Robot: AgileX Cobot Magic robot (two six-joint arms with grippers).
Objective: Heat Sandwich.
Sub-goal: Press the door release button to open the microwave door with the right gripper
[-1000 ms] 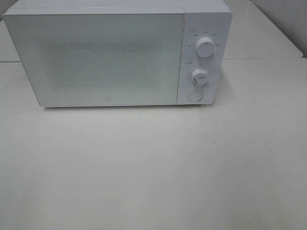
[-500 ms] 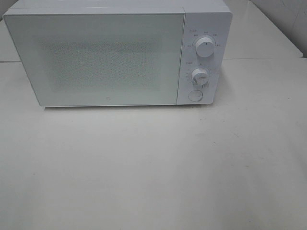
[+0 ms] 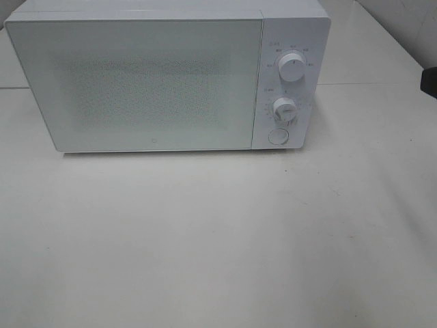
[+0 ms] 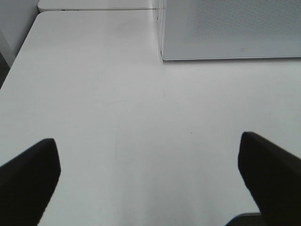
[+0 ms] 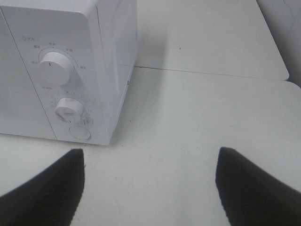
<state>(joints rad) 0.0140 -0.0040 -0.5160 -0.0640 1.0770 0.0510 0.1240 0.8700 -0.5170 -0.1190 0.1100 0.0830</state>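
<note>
Spotted dark shape newly at high view's right edge, likely right arm; found left gripper and right gripper splayed, empty; saw no sandwich, perhaps behind shut microwave door.

My gripper: jaws spread wide, dark fingertips over the white table.
Microwave: white, standing on the table, control panel facing me.
Panel, downward: upper dial, lower dial, round button.
</note>
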